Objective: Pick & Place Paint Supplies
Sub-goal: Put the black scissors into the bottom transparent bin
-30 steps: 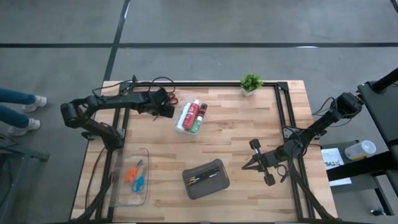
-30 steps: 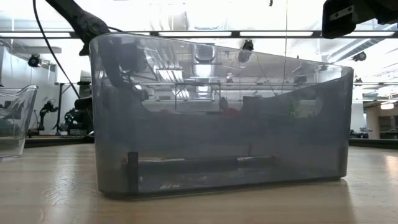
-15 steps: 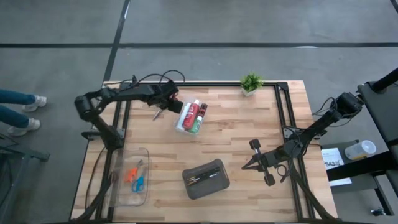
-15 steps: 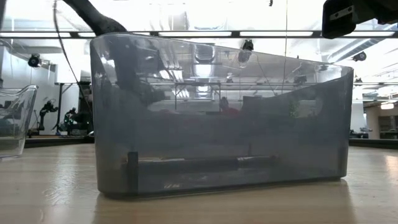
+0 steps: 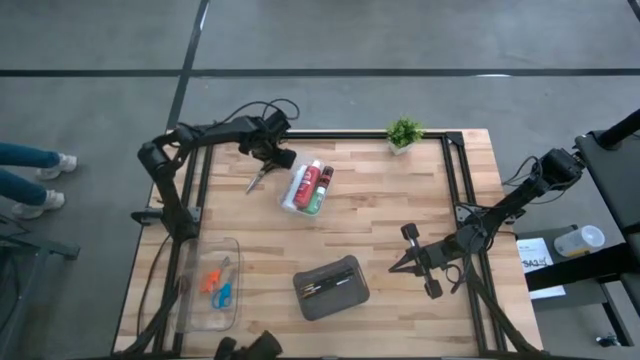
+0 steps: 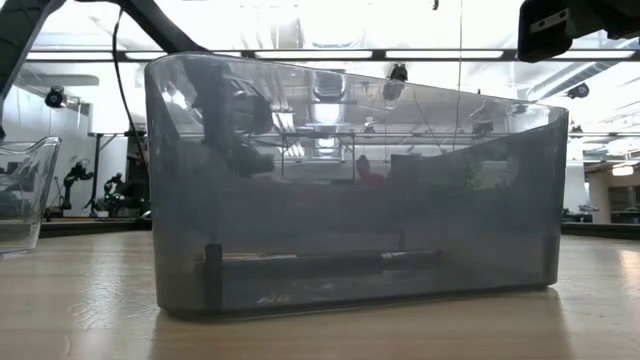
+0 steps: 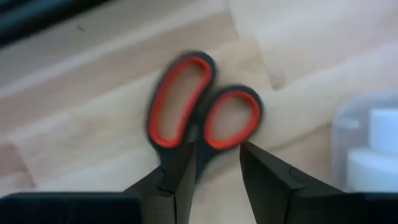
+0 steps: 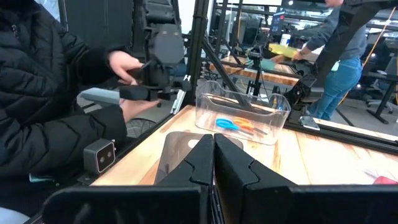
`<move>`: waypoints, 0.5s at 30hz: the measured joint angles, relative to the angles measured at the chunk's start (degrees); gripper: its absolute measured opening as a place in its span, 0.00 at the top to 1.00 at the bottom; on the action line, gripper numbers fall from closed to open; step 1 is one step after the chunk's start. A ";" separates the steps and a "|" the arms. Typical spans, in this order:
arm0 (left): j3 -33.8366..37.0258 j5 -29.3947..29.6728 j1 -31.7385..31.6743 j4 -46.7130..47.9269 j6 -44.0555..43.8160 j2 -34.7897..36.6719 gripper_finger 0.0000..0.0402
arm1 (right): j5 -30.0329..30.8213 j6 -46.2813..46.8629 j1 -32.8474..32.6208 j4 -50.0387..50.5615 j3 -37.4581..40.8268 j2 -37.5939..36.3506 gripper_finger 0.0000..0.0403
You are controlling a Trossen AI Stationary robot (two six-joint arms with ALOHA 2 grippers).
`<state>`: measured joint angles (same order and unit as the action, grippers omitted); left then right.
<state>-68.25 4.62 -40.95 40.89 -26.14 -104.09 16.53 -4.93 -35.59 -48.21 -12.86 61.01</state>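
In the high view the left claw (image 5: 272, 152) sits in the upper left part of the frame, above the far left area of the wooden counter (image 5: 380, 220), part open over the red-handled scissors (image 5: 256, 178), which lie on the counter with the blades pointing down the picture. The left wrist view shows those scissors (image 7: 200, 113) with both red loops ahead of the two dark fingers (image 7: 177, 180), which stand apart and clamp nothing. Just right of the claw in the high view lies a clear box (image 5: 296, 192) holding the paint tubes (image 5: 316, 184), red, white and green side by side. At the lower left of that frame another clear box (image 5: 232, 290) contains the orange scissors (image 5: 212, 276) and the blue scissors (image 5: 223, 294). The dark grey case (image 5: 331, 287) lies at the lower middle, with thin brushes (image 5: 328, 285) inside. The right claw (image 5: 398, 266) rests at the lower right, pressed together and holding nothing. A small potted plant (image 5: 403, 133) stands at the upper edge.
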 joint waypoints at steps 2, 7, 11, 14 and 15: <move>-0.27 -0.17 -1.32 0.06 0.44 0.00 0.67 | 0.00 -0.02 0.07 0.00 -0.01 0.00 0.98; 0.41 -3.38 -3.78 0.90 -0.21 -0.02 0.67 | 0.00 -0.01 0.04 0.00 0.02 0.00 0.98; 0.67 -4.28 -4.49 0.78 0.44 -0.03 0.67 | 0.00 0.00 0.04 -0.02 0.00 0.00 0.98; 0.72 -4.28 -4.51 0.73 0.46 -0.64 0.67 | 0.00 0.00 0.04 -0.02 0.02 0.00 0.98; 0.72 -4.33 -4.47 0.73 0.47 -1.02 0.67 | 0.00 0.00 0.04 -0.02 0.01 0.00 0.98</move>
<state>-67.53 0.29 -45.42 41.63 -25.67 -105.12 16.53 -4.93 -35.55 -48.23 -12.85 61.01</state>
